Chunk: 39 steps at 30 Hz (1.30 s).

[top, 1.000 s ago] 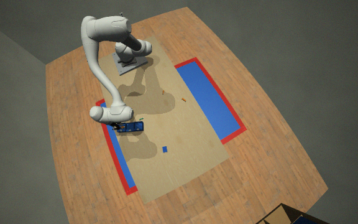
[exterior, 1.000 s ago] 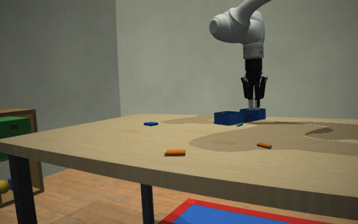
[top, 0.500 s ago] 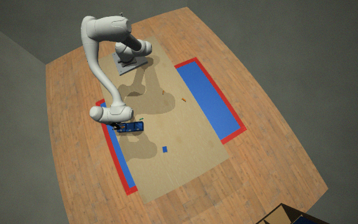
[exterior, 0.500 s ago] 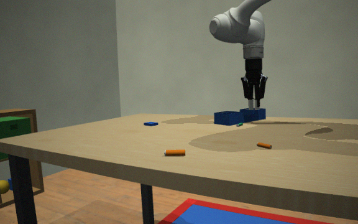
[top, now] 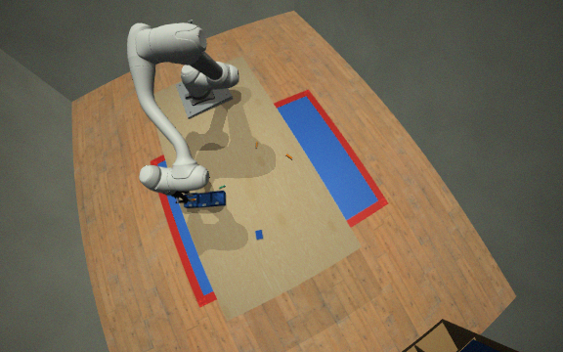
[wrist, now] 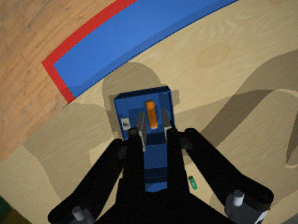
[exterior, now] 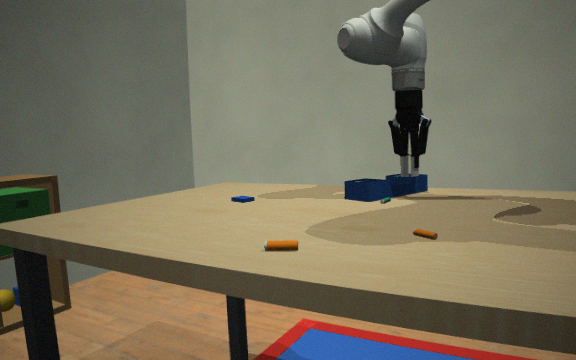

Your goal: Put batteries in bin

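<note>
Smooth orange cylindrical battery (wrist: pixel 151 114)

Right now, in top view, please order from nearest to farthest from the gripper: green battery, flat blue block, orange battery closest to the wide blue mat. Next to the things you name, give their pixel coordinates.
1. Green battery (top: pixel 222 187) (exterior: pixel 385 200) (wrist: pixel 193 183): beside the bins.
2. Flat blue block (top: pixel 259 235) (exterior: pixel 243 199): lower middle of the table.
3. Orange battery (top: pixel 288 156) (exterior: pixel 281 245): near the table's right edge.
</note>
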Available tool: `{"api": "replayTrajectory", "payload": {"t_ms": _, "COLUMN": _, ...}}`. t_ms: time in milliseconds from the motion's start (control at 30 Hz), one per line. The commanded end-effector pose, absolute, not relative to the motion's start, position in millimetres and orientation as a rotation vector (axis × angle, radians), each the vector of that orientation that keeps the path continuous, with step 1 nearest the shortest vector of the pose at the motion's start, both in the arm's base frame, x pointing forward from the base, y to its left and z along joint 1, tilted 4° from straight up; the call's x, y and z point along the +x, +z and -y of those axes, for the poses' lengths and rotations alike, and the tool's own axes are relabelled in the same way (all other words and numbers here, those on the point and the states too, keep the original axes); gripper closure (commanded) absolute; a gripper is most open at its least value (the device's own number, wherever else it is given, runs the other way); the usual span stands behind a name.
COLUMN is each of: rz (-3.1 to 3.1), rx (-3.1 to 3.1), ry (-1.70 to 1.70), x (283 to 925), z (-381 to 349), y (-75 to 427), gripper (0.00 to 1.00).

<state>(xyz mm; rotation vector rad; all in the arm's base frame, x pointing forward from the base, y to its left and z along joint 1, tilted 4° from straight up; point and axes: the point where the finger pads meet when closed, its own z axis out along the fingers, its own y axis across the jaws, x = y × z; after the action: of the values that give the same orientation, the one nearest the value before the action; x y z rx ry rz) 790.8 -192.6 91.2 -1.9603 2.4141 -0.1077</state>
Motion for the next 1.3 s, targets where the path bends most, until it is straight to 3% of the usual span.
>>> {"api": "replayTrajectory", "payload": {"t_ms": 0, "rz": -2.417, "rx": -1.958, "ry": -0.112, "x": 792, "z": 193, "y": 101, "gripper": 0.74}}
{"api": "replayTrajectory", "payload": {"t_ms": 500, "rz": -2.417, "rx": -1.958, "ry": -0.112, "x": 790, "z": 192, "y": 129, "gripper": 0.74}}
{"api": "replayTrajectory", "payload": {"t_ms": 1267, "rz": -2.417, "rx": -1.958, "ry": -0.112, "x": 790, "z": 192, "y": 129, "gripper": 0.74}}
